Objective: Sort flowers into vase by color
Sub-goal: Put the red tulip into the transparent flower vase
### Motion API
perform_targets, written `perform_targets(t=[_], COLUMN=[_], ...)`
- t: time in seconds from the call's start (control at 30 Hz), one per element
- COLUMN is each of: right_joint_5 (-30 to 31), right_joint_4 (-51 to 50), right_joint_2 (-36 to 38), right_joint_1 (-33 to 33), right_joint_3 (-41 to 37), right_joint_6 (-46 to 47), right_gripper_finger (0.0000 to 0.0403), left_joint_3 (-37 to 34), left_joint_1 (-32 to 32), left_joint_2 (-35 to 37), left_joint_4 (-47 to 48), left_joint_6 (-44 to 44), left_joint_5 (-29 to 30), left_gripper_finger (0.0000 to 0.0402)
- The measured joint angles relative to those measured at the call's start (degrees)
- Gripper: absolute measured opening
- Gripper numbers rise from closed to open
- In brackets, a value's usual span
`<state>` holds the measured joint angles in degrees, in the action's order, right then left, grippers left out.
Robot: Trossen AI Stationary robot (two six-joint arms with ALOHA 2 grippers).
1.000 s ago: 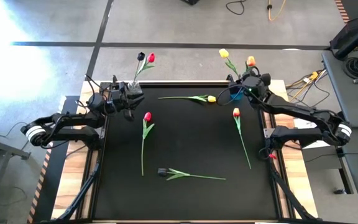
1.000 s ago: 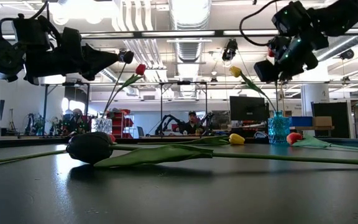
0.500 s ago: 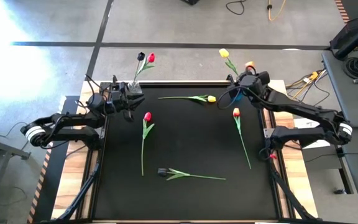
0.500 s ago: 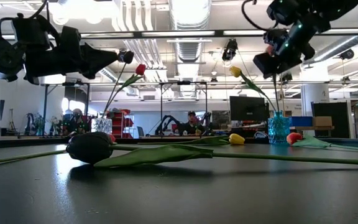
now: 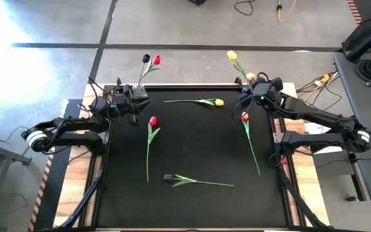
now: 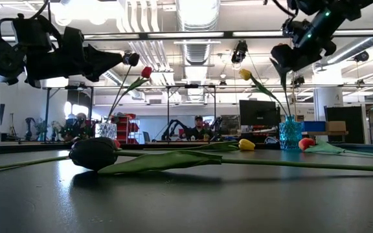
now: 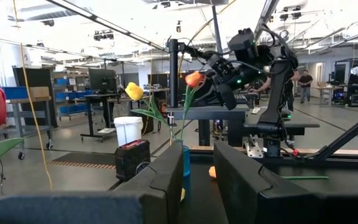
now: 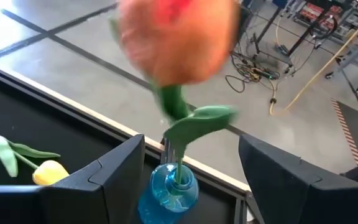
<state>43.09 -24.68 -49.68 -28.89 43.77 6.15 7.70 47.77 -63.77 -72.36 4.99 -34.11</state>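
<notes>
two flowers now stand in the blue vase (image 8: 169,198).
your right gripper (image 5: 257,90) has backed off the orange tulip (image 8: 178,38), fingers wide.

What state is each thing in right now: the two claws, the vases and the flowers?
left gripper: open, empty, raised.
right gripper: open, raised above the blue vase.
orange tulip: upright in the blue vase, ungripped.
yellow tulip: upright in the blue vase.
red tulip, black tulip: upright in the clear vase.
loose yellow tulip, loose red tulip, loose orange tulip, loose black tulip: lying flat on the table.
</notes>
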Motion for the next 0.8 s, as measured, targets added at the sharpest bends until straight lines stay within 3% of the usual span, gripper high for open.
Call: perform_targets(t=[0.33,0.5,0.63,0.8], right_joint_5=[-6.68,-10.53,-10.42,-10.08], right_joint_4=[-6.38,-10.07,-14.41,-13.36], right_joint_2=[4.1,4.96,5.78,6.24], right_joint_1=[1.6,2.16,4.3,9.96], right_joint_3=[0.0,0.0,-0.02,-1.58], right_joint_6=[3.34,4.4,7.03,7.93], right_gripper_finger=[0.0245,0.0245,0.0204,0.0107], left_joint_3=[0.0,0.01,1.51,5.97], left_joint_1=[-0.02,-0.04,-0.38,-5.58], left_joint_2=[0.0,0.02,0.02,0.02], left_joint_4=[0.03,0.38,0.89,9.86], left_joint_6=[1.57,3.62,5.33,3.01], left_joint_5=[-0.13,-4.95,-6.39,-7.35], left_gripper_finger=[0.0076,0.0076,0.0076,0.0076])
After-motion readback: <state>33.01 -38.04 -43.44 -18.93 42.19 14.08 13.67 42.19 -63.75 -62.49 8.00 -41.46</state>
